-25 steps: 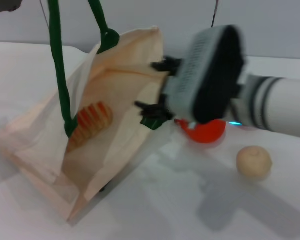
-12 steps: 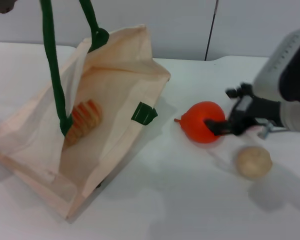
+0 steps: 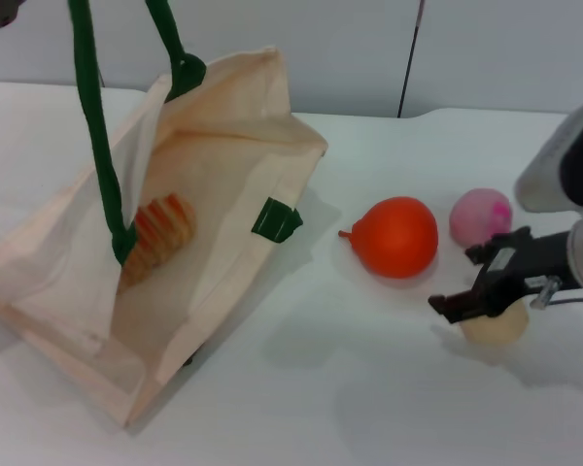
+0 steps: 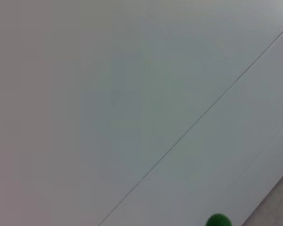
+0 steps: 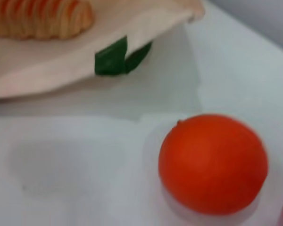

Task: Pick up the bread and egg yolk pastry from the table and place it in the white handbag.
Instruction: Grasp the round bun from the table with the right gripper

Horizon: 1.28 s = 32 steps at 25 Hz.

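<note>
Cream-beige white handbag held open by its green handles, left gripper out of view; bread already inside. Right of the handbag, beyond the orange fruit: right gripper, withdrawn from the bag, jaws open, now over the egg yolk pastry.

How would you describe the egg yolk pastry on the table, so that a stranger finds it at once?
Start from the white handbag held open on the table's left, then pass the orange fruit to its right. The egg yolk pastry lies nearer the robot than the pink ball, partly hidden under the right pincer. It alone is pale beige and matte.
</note>
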{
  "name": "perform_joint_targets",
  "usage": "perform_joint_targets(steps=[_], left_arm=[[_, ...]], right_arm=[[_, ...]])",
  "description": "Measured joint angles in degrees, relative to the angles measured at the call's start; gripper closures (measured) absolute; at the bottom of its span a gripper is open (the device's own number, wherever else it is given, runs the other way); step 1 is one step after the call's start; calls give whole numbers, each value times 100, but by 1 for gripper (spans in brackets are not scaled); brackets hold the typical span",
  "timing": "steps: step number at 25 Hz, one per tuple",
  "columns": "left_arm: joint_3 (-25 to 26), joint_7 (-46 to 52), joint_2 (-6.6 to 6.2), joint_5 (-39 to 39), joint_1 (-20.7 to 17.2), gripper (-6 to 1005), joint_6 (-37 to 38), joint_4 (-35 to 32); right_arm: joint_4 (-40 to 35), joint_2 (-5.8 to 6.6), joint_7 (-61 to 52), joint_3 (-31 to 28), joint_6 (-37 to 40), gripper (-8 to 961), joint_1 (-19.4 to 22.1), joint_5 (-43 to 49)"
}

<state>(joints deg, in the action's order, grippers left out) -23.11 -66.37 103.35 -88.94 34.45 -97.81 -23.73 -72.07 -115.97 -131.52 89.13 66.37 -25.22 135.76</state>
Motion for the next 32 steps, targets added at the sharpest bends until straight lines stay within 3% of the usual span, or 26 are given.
perform_joint_targets(steps=[7, 15, 32], left_arm=[[0, -2, 0, 0, 0, 883, -12, 0], [0, 0, -5, 0, 0, 883, -12, 0], [-1, 11, -9, -1, -8, 876, -10, 0]], right_arm=[[645, 4, 54, -312, 229, 59, -352, 114], [683, -18, -15, -790, 602, 60, -356, 632], [473, -30, -130, -882, 939, 114, -334, 895]])
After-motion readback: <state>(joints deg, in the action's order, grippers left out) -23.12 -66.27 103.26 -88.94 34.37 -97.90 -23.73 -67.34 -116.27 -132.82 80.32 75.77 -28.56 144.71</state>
